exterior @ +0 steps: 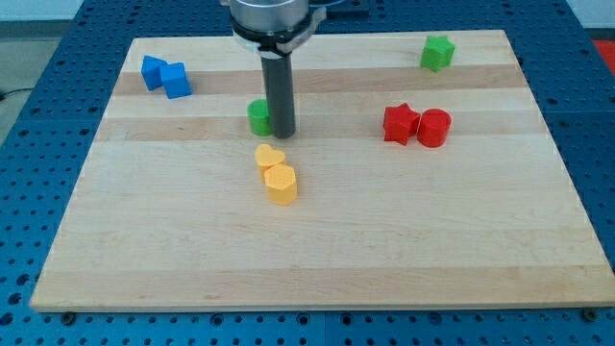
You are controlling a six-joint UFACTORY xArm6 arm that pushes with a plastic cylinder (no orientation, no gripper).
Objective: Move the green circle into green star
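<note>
Single camera view of the pushing board. My tip (282,133) stands on the wooden board (317,250) touching, or all but touching, the view's-right side of the green circle (258,116), which sits left of the board's centre in its upper half. The green star (437,52) lies well apart from it, near the board's top-right corner.

Progress, as I judge it: little is done. The circle has the whole run toward the star ahead of it, and my tip is on the wrong flank (a push from here would send the circle toward the view's left, away from the star). What remains is to bring the tip round to the circle's lower-left side and drive it up and to the right until the two greens meet.

There is no claw on this rig, so nothing stands apart, together or clamped; the arm ends in a plain dark rod, matte and cylindrical, under a metal collar.

Materials and shapes: the board is pale, jointed planks with a visible grain and a smooth finish, resting on a blue perforated table (58,58). The blocks look like solid, matte plastic or painted wood with crisp edges. The two blue blocks (166,76) touch at top left, their outlines unclear; two yellow blocks (276,173) touch just below the circle, the upper heart-like; a red star (400,123) and red cylinder (434,127) stand side by side at right.
</note>
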